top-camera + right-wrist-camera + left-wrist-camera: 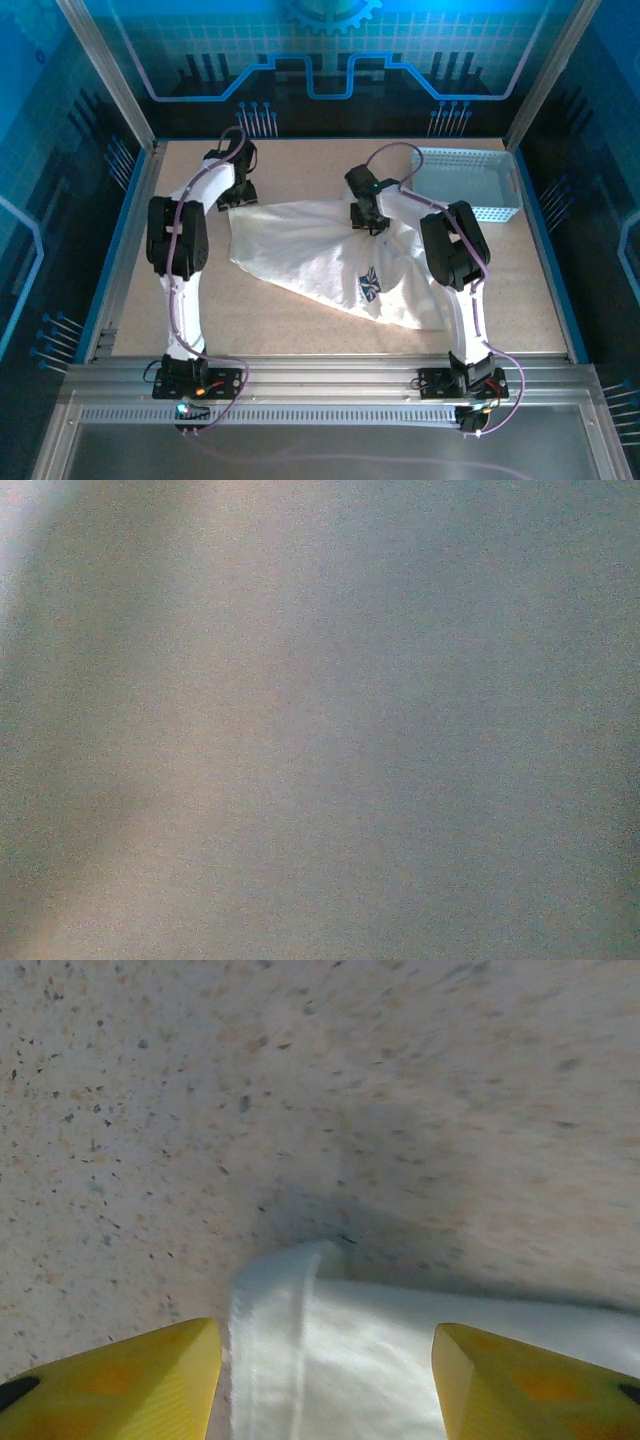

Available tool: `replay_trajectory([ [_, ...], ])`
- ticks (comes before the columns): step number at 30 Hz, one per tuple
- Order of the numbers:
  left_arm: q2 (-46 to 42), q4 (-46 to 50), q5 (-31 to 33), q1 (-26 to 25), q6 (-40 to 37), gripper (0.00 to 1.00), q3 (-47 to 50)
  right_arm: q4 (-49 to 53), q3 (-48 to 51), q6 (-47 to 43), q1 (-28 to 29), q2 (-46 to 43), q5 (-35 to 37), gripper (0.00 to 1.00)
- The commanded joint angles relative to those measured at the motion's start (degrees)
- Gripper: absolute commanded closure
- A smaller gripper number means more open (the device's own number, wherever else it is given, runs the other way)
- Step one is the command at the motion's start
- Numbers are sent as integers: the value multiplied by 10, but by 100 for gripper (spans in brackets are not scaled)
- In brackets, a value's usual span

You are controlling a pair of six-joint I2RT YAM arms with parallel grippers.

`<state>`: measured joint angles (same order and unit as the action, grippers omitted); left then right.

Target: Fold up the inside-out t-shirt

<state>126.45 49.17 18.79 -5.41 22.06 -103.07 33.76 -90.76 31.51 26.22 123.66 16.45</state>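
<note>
The white inside-out t-shirt (305, 250) lies spread across the middle of the table, its blue-and-dark logo (369, 285) facing up near the right arm. My left gripper (235, 197) is low at the shirt's far-left corner. In the left wrist view it (325, 1335) stands open, with the hemmed edge of the shirt (300, 1360) lying flat between the yellow fingers (150, 1380). My right gripper (368, 224) sits on the shirt's far edge, where the cloth gathers into a peak and fans out from it. Blurred grey cloth (320, 720) covers the right wrist view and hides the jaws.
A light blue-grey perforated basket (480, 213) stands at the back right, just beyond the right arm. Speckled tabletop (300, 165) shows around the shirt. Frame posts and blue walls enclose the table.
</note>
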Motion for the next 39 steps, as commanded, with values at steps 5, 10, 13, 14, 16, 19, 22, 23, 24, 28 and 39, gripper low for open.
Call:
replay_trajectory([
  [5, 51, 72, 44, 13, -14, 47, -52, 14, 17, 2, -6, -8, 0, 58],
  [10, 47, 70, 39, 29, -7, 56, -48, 17, 20, 3, -10, -10, 5, 58],
  [13, 34, 64, 38, 44, -1, 58, -35, 19, 23, 5, -16, -10, 8, 58],
  [14, 28, 63, 38, 50, 1, 58, -31, 20, 23, 5, -18, -10, 8, 58],
  [16, 17, 58, 38, 60, 7, 61, -19, 23, 23, 6, -21, -7, 9, 58],
  [19, 2, 49, 33, 77, 17, 67, -1, 28, 21, 7, -24, -2, 13, 59],
  [22, -4, 42, 19, 90, 20, 74, 10, 28, 22, 8, -28, -2, 12, 59],
  [23, -6, 41, 13, 92, 20, 77, 10, 26, 23, 8, -27, -3, 11, 60],
  [24, -7, 36, 6, 90, 18, 78, 12, 24, 24, 7, -28, -5, 9, 60],
  [28, -19, 0, -57, 87, 12, 81, 28, 17, 27, 5, -27, -14, -1, 60],
  [39, -132, -43, -100, 82, 42, 68, 123, -14, 51, -46, -17, -78, -47, 58],
])
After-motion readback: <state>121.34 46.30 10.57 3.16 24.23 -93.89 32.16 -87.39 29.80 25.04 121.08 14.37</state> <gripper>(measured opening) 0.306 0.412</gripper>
